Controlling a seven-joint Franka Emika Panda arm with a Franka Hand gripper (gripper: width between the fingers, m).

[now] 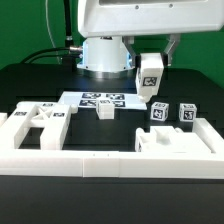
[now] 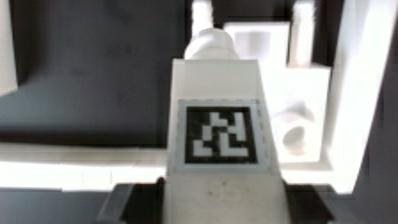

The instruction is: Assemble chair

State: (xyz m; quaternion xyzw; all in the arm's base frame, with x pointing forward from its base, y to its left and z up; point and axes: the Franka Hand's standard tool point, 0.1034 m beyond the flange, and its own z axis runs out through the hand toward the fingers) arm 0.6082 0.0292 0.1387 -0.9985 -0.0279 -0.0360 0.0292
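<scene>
While the gripper (image 1: 152,62) hangs above the black table (image 1: 30,85), its jaws are clenched on a white square leg (image 1: 151,82) of the chair. In the exterior view this leg is in the air at about 1 o'clock from the picture's centre. It is a little tilted, and one black-and-white tag faces the camera. The wrist view shows the same leg (image 2: 222,100) running away from the camera, with a tag on the face turned to the lens. Its far end touches nothing.

The other chair parts lie on the table. At 3 o'clock from the centre of the exterior view stands one small cube (image 1: 160,112), and a second cube (image 1: 187,114) stands near it but apart. A short block (image 1: 105,110) stands almost at the centre, at the 6 o'clock edge of the marker board (image 1: 100,98). A slotted panel (image 1: 38,122) lies at 9 o'clock, and another blocky part (image 1: 175,145) lies at 4 o'clock. The long border rail (image 1: 100,165) runs across at 6 o'clock.
</scene>
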